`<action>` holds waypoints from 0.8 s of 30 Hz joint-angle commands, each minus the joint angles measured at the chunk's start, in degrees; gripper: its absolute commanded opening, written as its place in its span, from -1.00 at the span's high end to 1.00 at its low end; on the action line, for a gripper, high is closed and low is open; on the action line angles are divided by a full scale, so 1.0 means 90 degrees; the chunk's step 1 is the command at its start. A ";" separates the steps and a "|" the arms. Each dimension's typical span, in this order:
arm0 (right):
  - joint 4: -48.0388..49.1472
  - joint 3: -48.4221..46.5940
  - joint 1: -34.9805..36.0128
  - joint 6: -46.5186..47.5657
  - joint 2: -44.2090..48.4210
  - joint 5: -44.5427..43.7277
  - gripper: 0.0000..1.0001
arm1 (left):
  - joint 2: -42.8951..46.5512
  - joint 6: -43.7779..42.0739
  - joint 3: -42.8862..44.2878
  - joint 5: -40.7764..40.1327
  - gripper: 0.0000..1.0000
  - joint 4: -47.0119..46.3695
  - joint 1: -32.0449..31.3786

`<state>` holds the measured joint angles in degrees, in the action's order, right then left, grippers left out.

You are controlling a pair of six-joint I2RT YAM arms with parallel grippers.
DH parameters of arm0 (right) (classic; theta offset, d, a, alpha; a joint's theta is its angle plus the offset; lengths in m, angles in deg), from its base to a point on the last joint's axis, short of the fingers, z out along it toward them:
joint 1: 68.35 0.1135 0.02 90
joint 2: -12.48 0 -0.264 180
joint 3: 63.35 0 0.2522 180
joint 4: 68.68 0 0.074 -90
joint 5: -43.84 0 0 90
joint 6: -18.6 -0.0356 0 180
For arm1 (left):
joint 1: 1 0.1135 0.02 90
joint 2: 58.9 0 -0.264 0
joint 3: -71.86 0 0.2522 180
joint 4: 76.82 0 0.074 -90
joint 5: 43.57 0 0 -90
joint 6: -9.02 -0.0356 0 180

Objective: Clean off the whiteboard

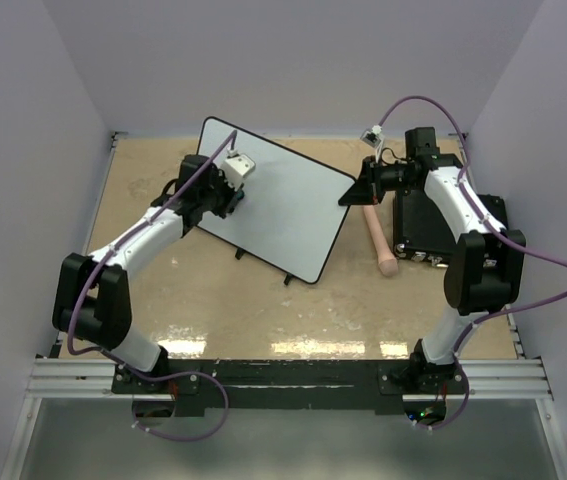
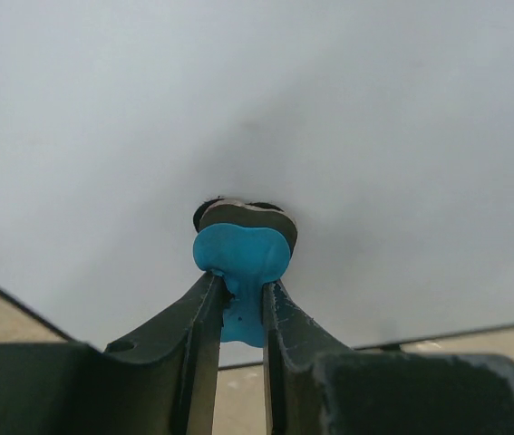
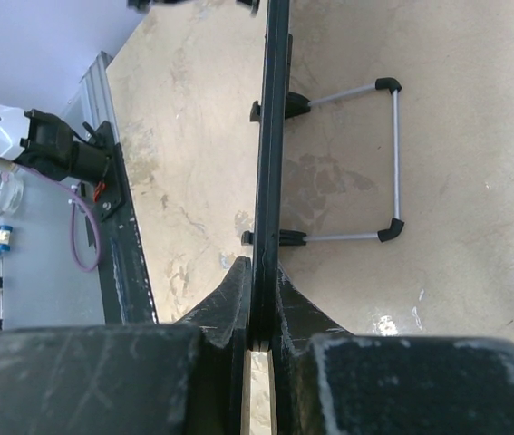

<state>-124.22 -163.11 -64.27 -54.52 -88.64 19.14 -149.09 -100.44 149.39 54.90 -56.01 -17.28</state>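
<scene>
The whiteboard (image 1: 283,205) stands on the table (image 1: 263,310). The left wrist view shows the left gripper (image 2: 243,294) pinching a blue eraser (image 2: 241,249) against it. The right gripper (image 3: 264,272) squeezes its edge.

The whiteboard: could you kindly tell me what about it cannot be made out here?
- Top view: the left gripper covers part of the whiteboard; any marks beneath are hidden.
- Left wrist: the blue eraser hides its own contact patch.
- Right wrist: board seen edge-on in the right gripper; face unseen.
</scene>
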 commanded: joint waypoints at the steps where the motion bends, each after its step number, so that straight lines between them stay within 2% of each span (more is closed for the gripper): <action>1: 0.0082 -0.0298 0.0074 0.0477 0.0015 -0.0136 1.00 | 0.0471 0.0190 0.0287 0.0689 1.00 0.0621 -0.0184; 2: 0.0072 -0.0298 0.0074 0.0458 0.0015 -0.0155 0.98 | 0.0451 0.0132 0.0375 0.0806 1.00 0.0807 -0.0184; 3: 0.0062 -0.0337 0.0065 0.0468 -0.0014 -0.0156 0.78 | 0.0480 0.0073 0.0492 0.0846 1.00 0.1079 -0.0184; 8: -0.0006 -0.0474 0.0074 0.0468 -0.0053 -0.0175 0.46 | 0.0802 -0.0540 0.0493 0.1070 1.00 0.1462 -0.0165; 9: -0.0016 -0.0513 0.0065 0.0468 -0.0044 -0.0204 0.39 | 0.0851 -0.0678 0.0590 0.1187 1.00 0.1821 -0.0145; 12: -0.0035 -0.0562 0.0045 0.0448 0.0005 -0.0263 0.18 | 0.0920 -0.1078 0.0736 0.1860 1.00 0.2446 0.0176; 14: -0.0026 -0.0552 0.0006 0.0448 0.0063 -0.0312 0.11 | 0.0939 -0.1574 0.0776 0.2192 1.00 0.2780 0.0489; 17: 0.0023 -0.0523 -0.0110 0.0419 0.0142 -0.0429 -0.15 | 0.0998 -0.2258 0.0815 0.2339 1.00 0.3424 0.0733; 18: 0.0033 -0.0523 -0.0140 0.0400 0.0200 -0.0468 -0.31 | 0.1085 -0.2416 0.0767 0.2379 1.00 0.3706 0.0831; 24: 0.0286 -0.0688 -0.0725 0.0185 0.0580 -0.1073 -0.65 | 0.1447 -0.3130 0.0435 0.2555 1.00 0.4254 0.1416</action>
<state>-124.61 -165.84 -67.11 -51.57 -88.97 13.56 -139.80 -121.31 154.19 74.01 -23.29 -7.77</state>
